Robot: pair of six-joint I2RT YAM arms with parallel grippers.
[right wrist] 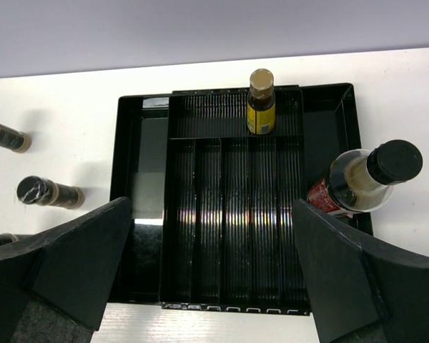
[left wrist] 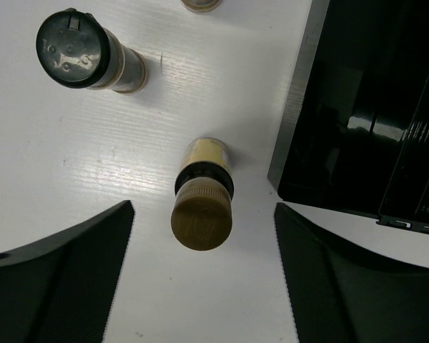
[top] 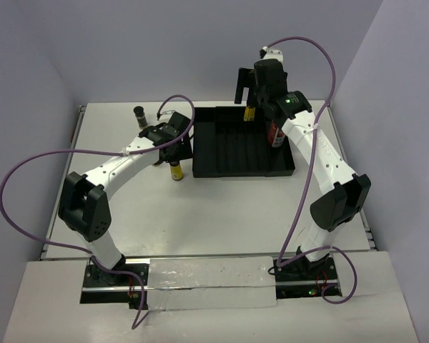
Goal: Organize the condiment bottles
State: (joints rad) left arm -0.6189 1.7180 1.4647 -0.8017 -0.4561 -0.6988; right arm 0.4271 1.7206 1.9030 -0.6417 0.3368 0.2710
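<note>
While left fingers (left wrist: 57,286) and right fingers (right wrist: 71,264) gape, yellow bottle (left wrist: 202,207) stands beside tray (left wrist: 294,100) edge.

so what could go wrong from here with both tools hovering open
1. The open left tool hangs over the tan-capped bottle right beside the tray wall; descending, one finger may catch that wall.
2. The tall black-capped bottle stands in the tray close to a finger of the right tool and could be tipped.
</note>
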